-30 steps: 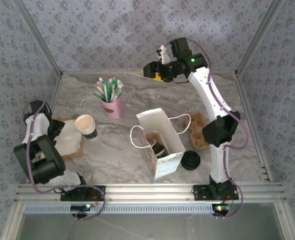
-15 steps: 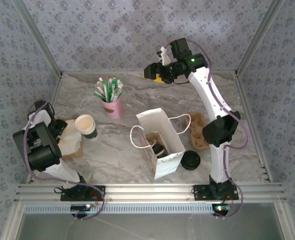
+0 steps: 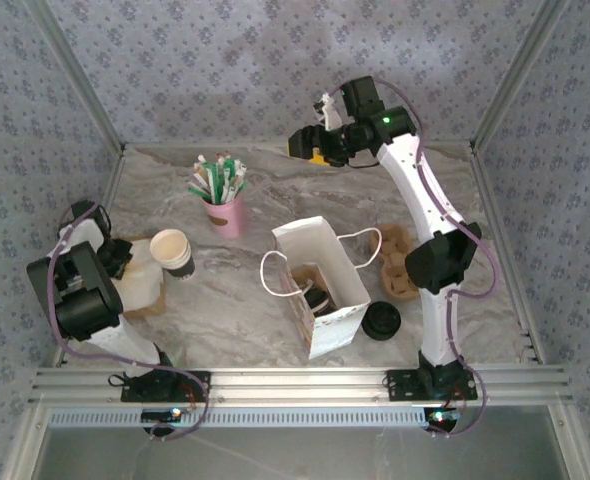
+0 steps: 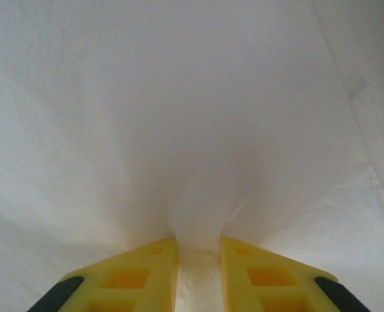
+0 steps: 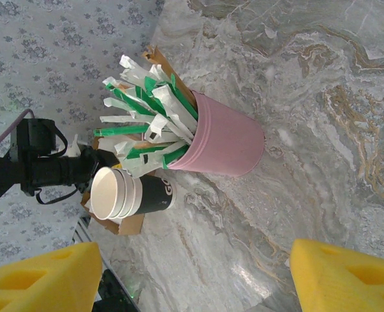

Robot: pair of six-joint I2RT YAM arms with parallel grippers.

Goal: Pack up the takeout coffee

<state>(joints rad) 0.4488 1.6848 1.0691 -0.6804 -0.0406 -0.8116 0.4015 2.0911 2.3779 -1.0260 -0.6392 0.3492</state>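
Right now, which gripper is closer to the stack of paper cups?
Left. The left gripper is closing on white paper just left of the stack of paper cups; the right gripper hovers open at the far wall, past the pink straw cup.

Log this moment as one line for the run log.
left gripper: closing on white paper | right gripper: open, holding nothing | takeout coffee: inside white bag
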